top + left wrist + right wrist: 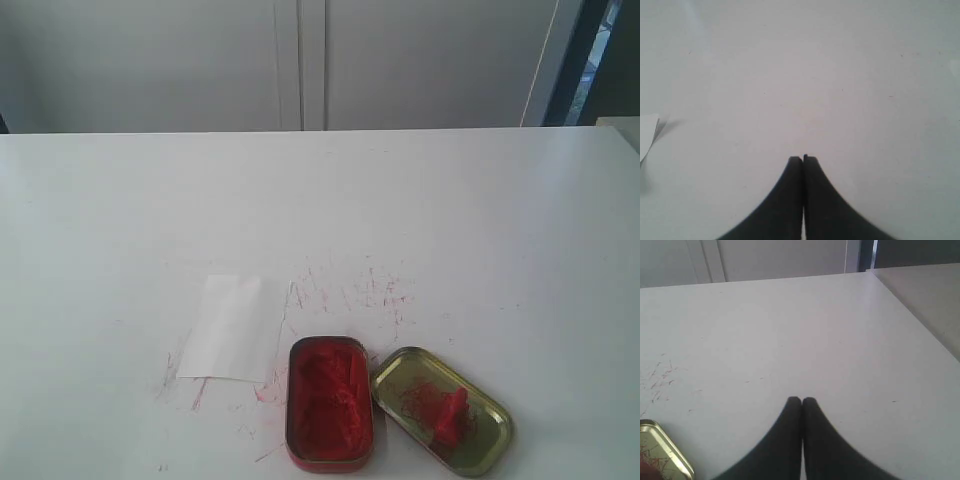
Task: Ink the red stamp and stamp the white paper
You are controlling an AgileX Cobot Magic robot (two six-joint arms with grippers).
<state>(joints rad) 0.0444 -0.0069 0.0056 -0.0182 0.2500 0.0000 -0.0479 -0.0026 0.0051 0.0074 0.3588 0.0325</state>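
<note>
The tiny red stamp (452, 411) lies inside the gold tin lid (442, 409) at the front right of the exterior view. Left of the lid stands the red tin of ink paste (329, 402). The white paper (233, 328) lies flat further left, its corner (647, 134) showing in the left wrist view. Neither arm appears in the exterior view. My left gripper (803, 159) is shut and empty over bare table. My right gripper (801, 400) is shut and empty too, with the gold lid's corner (662, 455) beside it.
The white table (320, 200) carries red ink scratches (350, 292) behind the tins and around the paper. A grey wall with panels rises behind the far table edge. In the right wrist view the table's side edge (912, 315) runs close by.
</note>
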